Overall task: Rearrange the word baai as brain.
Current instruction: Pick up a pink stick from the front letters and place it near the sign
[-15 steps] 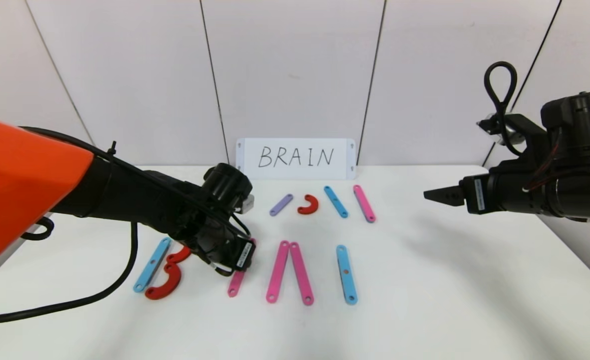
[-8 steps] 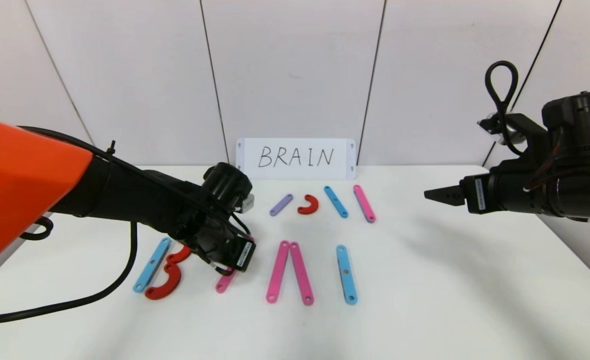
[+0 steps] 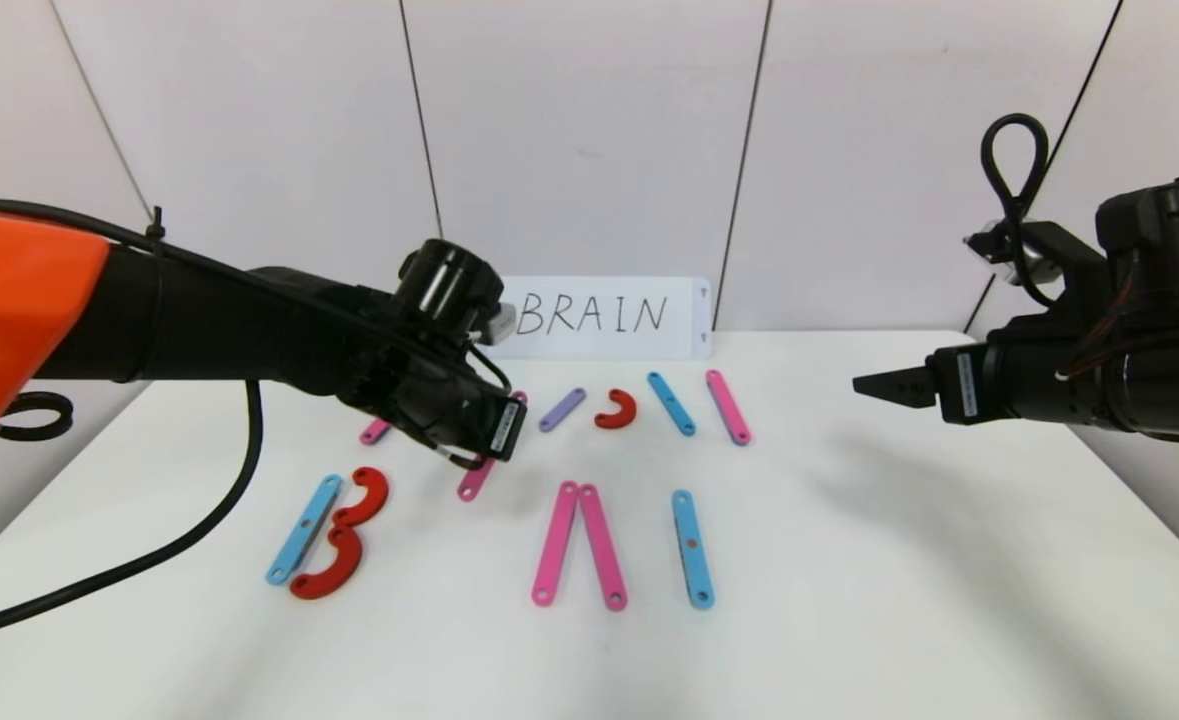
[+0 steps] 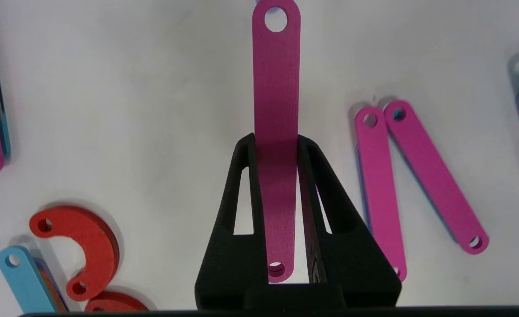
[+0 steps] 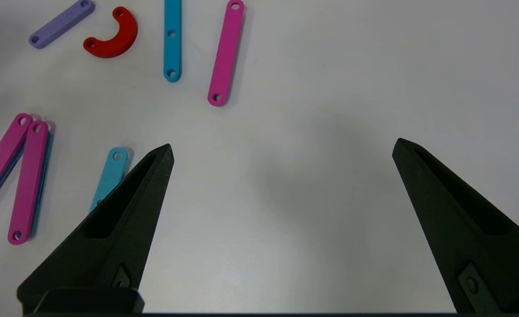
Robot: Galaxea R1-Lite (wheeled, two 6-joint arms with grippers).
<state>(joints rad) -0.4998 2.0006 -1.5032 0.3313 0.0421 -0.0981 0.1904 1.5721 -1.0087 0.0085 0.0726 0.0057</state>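
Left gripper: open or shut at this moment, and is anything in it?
Shut on a pink strip. In the left wrist view the left gripper has both fingers pressed against the strip's sides, and the strip sticks out past the fingertips, above the table.

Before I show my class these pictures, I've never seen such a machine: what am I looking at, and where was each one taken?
It is a two-armed robot at a white table. One picture looks down from its head; the other two look along each wrist. Flat holed plastic pieces lie there: a light-blue strip with red arcs forming a B, two pink strips leaning together, spares by the white handwritten BRAIN card. The left claw is shut on one pink strip, lifted. The right claw hangs open, empty.
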